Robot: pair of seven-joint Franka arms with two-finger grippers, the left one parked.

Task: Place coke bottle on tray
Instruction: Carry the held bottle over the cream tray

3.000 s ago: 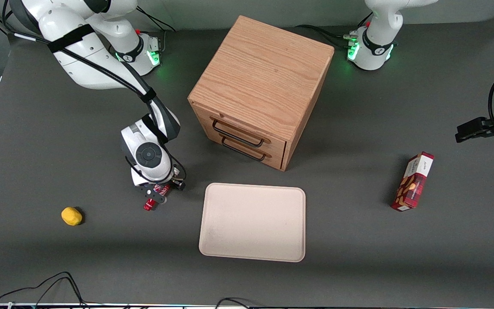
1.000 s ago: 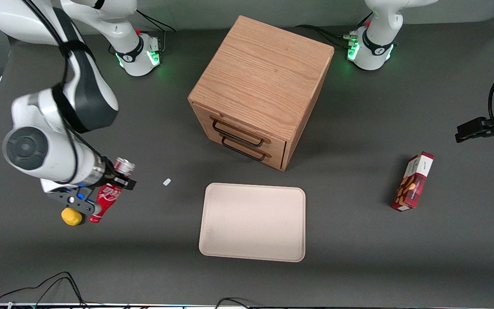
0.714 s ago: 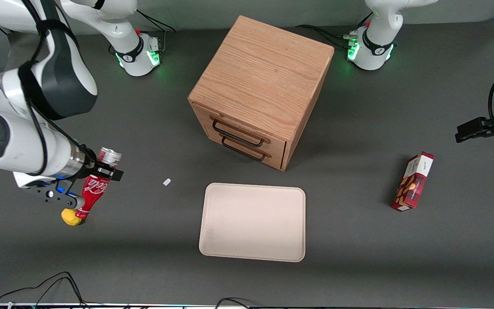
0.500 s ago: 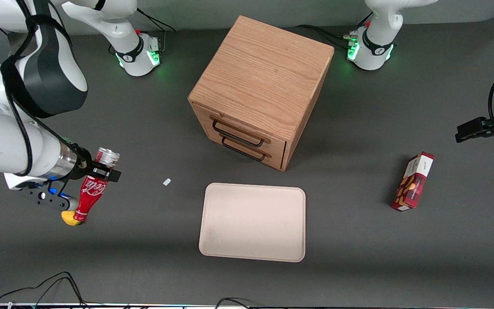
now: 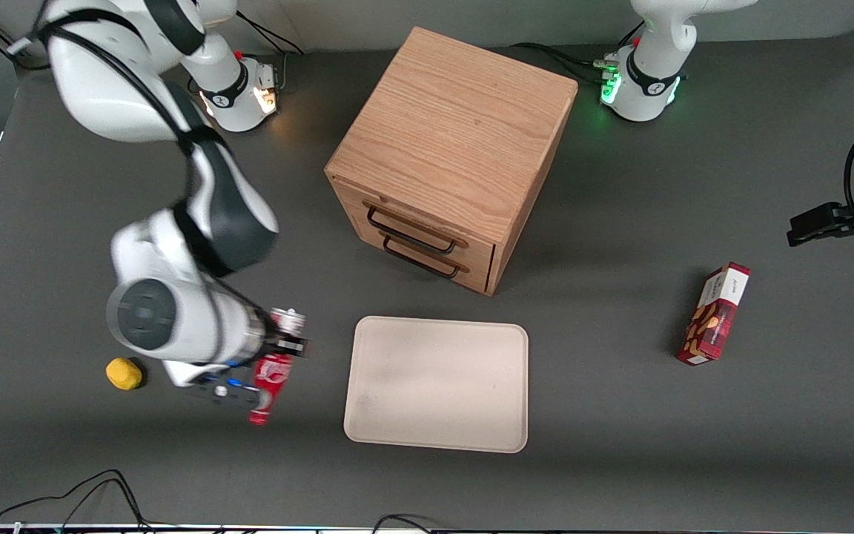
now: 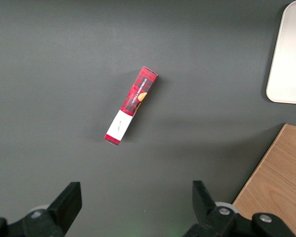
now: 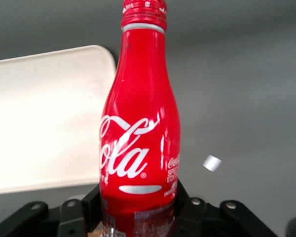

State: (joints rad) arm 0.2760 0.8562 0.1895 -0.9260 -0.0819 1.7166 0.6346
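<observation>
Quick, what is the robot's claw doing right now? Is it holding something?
Gripper: closed on the coke bottle, held in the air beside the tray, not over it yet.

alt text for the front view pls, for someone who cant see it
The right arm's gripper holds the red coke bottle above the dark table, beside the empty beige tray on the working arm's side. A wooden drawer cabinet stands farther from the camera, a yellow object and red snack box toward either end.
</observation>
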